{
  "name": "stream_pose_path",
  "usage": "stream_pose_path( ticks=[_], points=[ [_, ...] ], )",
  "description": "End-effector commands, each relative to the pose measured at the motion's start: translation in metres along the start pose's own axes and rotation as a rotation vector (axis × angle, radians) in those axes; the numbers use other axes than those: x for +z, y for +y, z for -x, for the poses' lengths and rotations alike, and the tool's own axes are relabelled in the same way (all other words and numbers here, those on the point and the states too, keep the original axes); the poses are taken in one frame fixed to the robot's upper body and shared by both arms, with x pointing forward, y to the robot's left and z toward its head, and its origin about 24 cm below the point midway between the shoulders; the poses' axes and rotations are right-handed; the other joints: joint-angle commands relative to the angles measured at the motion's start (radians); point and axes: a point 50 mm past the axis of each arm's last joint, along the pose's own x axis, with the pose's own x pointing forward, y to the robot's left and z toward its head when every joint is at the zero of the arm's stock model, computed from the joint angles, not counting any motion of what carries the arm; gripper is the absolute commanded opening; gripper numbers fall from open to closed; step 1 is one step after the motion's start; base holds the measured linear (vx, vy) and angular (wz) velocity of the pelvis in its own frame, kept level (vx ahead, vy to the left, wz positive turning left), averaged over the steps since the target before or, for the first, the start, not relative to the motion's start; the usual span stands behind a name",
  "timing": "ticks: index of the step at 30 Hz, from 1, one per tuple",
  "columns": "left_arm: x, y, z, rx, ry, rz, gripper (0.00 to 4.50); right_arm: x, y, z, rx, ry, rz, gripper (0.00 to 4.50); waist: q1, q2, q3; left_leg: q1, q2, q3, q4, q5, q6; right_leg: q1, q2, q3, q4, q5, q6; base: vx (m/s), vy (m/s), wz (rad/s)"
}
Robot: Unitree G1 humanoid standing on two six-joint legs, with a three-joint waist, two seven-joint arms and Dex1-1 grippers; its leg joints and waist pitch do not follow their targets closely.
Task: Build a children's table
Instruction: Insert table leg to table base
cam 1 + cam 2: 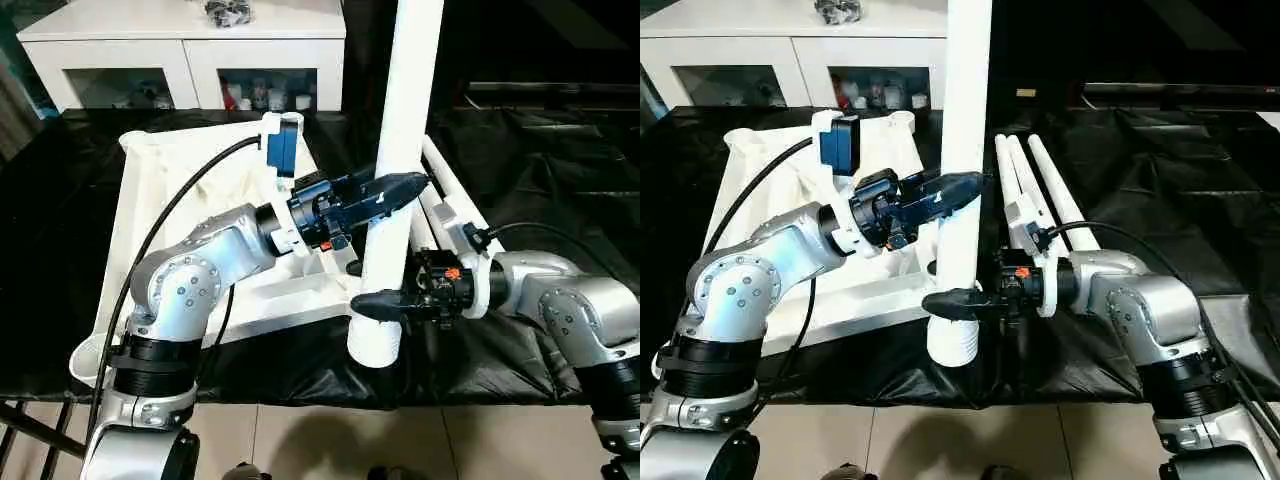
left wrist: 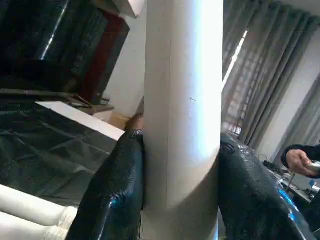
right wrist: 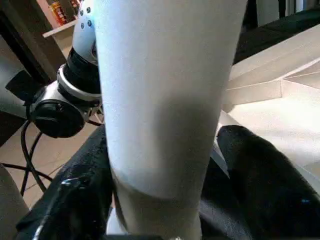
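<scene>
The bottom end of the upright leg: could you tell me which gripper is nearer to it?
Right. The right gripper has its open fingers around the upright leg just above its bottom end, while the left gripper holds it higher up the tube.

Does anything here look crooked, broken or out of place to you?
Nothing looks broken or spilled. The long white tubular leg stands nearly upright, held by the left gripper higher up, with the right gripper's open fingers around it near its lower end. The white plastic tabletop lies underside up, and three spare white legs lie side by side.
</scene>
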Motion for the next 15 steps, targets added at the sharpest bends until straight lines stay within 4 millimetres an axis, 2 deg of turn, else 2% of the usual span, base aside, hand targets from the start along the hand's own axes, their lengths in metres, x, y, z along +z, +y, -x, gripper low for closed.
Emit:
stream_pose_path(
  ticks=[1, 3, 8, 9, 10, 12, 14, 15],
  points=[
    [0.0055, -0.0034, -0.0049, -0.036, -0.002, -0.019, 1.8, 0.0008, -0.0031, 0.0005, -0.024, 0.019, -0.004, 3.05, 0.001, -0.016, -0.074, 0.006, -0.003, 0.017, -0.067, -0.194, 0.057, 0.062, -0.043, 0.016, -0.08, -0.486, -0.09, 0.0, 0.0, 0.0],
    [0.005, -0.0045, -0.0059, -0.04, 0.008, -0.029, 1.8, -0.0007, -0.0025, -0.0007, -0.018, 0.022, -0.01, 2.74, 0.001, -0.017, -0.074, 0.007, -0.003, 0.017, -0.067, -0.194, 0.057, 0.062, -0.044, 0.016, -0.08, -0.487, -0.091, 0.0, 0.0, 0.0],
    [0.0036, -0.0057, -0.0078, -0.048, 0.02, -0.041, 1.8, -0.0032, -0.0024, -0.0025, -0.014, 0.03, -0.009, 2.47, 0.001, -0.018, -0.074, 0.006, -0.003, 0.017, -0.067, -0.194, 0.057, 0.062, -0.044, 0.017, -0.08, -0.492, -0.087, 0.0, 0.0, 0.0],
    [0.0032, -0.0061, -0.0084, -0.051, 0.023, -0.045, 1.8, -0.0034, -0.0023, -0.003, -0.012, 0.033, 0.003, 2.23, 0.001, -0.017, -0.074, 0.006, -0.003, 0.017, -0.067, -0.193, 0.056, 0.062, -0.045, 0.017, -0.081, -0.495, -0.086, 0.0, 0.0, 0.0],
    [0.0031, -0.0062, -0.0085, -0.051, 0.024, -0.046, 1.8, -0.0035, -0.0022, -0.0031, -0.012, 0.033, 0.007, 2.23, 0.001, -0.017, -0.074, 0.006, -0.002, 0.017, -0.067, -0.195, 0.055, 0.062, -0.045, 0.017, -0.08, -0.493, -0.087, 0.0, 0.0, 0.0],
    [0.0023, -0.0059, -0.0084, -0.05, 0.03, -0.049, 1.8, -0.0037, -0.0031, -0.0037, -0.027, 0.036, 0.013, 2.79, 0.001, -0.016, -0.074, 0.006, -0.002, 0.016, -0.068, -0.195, 0.054, 0.062, -0.045, 0.017, -0.079, -0.488, -0.089, 0.0, 0.0, 0.0],
    [0.0018, -0.0056, -0.0085, -0.049, 0.034, -0.051, 1.8, -0.004, -0.0031, -0.0044, -0.03, 0.036, 0.016, 2.69, 0.0, -0.016, -0.074, 0.006, -0.002, 0.016, -0.068, -0.199, 0.054, 0.062, -0.044, 0.016, -0.081, -0.492, -0.088, 0.0, 0.0, 0.0],
    [0.0017, -0.0055, -0.0085, -0.05, 0.037, -0.053, 1.8, -0.0041, -0.0036, -0.0047, -0.036, 0.035, 0.02, 2.83, 0.0, -0.015, -0.074, 0.006, -0.002, 0.016, -0.068, -0.198, 0.052, 0.062, -0.045, 0.017, -0.08, -0.492, -0.088, 0.0, 0.0, 0.0]
  ],
)
